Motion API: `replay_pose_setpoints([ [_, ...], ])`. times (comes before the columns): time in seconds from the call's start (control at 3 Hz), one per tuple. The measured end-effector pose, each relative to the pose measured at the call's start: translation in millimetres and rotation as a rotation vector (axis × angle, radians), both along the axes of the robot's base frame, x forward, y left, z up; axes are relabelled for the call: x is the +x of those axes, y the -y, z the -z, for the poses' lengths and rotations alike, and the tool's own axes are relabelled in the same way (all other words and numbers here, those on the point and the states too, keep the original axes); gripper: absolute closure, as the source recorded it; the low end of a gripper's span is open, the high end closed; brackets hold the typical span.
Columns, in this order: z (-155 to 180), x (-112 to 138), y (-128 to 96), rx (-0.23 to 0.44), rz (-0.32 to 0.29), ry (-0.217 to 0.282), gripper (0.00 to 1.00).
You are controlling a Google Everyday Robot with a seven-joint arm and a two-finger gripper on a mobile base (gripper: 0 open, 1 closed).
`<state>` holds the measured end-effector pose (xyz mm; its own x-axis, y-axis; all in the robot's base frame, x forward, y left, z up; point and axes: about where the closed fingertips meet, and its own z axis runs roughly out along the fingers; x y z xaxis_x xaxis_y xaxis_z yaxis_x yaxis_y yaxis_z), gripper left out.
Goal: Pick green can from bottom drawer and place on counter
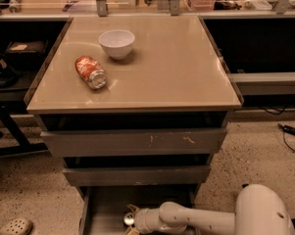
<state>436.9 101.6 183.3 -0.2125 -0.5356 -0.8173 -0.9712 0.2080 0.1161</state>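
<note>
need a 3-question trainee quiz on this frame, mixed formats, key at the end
1. True or false: the green can stands on the counter.
2. Where is the gripper? A: above the counter. B: low in the open bottom drawer, at the green can. C: out of view.
3. Name the two things on the counter.
Key: 1 false, the green can is in the bottom drawer. 2 B. 3 the white bowl and the crushed orange-red can.
</note>
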Motion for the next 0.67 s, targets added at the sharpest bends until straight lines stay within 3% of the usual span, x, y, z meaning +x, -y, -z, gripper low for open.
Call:
replay_pose_setpoints([
  [0.67, 0.0, 0.0, -0.1, 0.0, 0.0, 0.0, 0.64],
])
